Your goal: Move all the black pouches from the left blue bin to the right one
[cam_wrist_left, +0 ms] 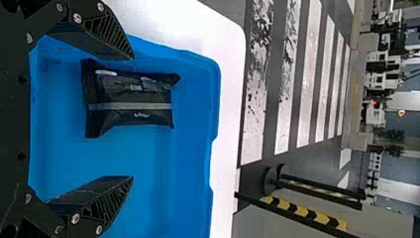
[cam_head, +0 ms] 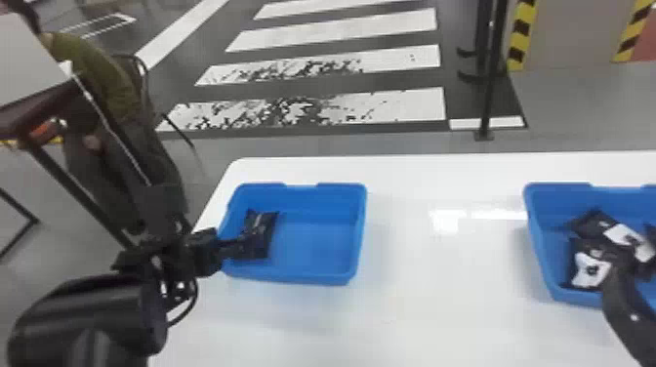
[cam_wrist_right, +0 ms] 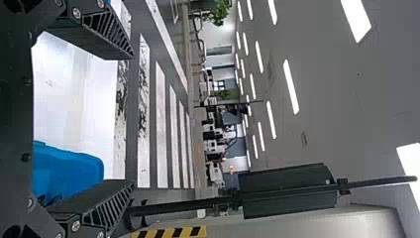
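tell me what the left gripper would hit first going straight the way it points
The left gripper would likely meet the black pouch in the left blue bin first, though depth is unclear.

White table (cam_head: 439, 312), striped floor (cam_head: 380, 27), black post (cam_head: 490, 88)

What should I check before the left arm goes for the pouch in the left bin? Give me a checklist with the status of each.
1. Left gripper open and empty: ok.
2. Black pouch inside the left blue bin: ok, lying flat.
3. Pouch centred between that gripper's fingers: not ok, it sits nearer one finger in the wrist view.
4. Fingers low enough to grip: cannot tell.
5. Right blue bin free of the right arm: ok; they overlap in the head view, but the arm is well above the bin.
6. Right gripper empty: ok, its fingers are apart.
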`<state>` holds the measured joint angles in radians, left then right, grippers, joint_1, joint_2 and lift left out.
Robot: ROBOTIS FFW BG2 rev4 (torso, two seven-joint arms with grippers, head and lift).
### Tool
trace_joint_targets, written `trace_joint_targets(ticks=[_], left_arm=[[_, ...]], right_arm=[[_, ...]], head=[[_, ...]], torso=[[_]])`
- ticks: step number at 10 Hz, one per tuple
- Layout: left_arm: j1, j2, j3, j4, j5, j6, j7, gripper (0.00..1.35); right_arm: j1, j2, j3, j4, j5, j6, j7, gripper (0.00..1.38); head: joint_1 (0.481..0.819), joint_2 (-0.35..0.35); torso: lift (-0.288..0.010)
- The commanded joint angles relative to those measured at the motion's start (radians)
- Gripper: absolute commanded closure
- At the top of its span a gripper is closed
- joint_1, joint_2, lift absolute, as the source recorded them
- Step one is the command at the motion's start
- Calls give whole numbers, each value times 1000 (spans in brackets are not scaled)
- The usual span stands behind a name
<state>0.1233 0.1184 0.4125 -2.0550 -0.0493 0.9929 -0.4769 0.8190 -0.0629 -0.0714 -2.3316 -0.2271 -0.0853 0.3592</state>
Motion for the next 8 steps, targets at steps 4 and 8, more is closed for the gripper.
trace_joint_targets(ticks=[4,8], left_arm=[[-170,35,-62,235,-44,26,4,194],[-219,38,-83,306,-64,85,9,209]], right_arm=[[-21,0,10,26,-18,29,20,140],[-34,0,18,43,-40,61,30,140]], head=[[695,291],[695,278]], torso=[[-140],[-140]])
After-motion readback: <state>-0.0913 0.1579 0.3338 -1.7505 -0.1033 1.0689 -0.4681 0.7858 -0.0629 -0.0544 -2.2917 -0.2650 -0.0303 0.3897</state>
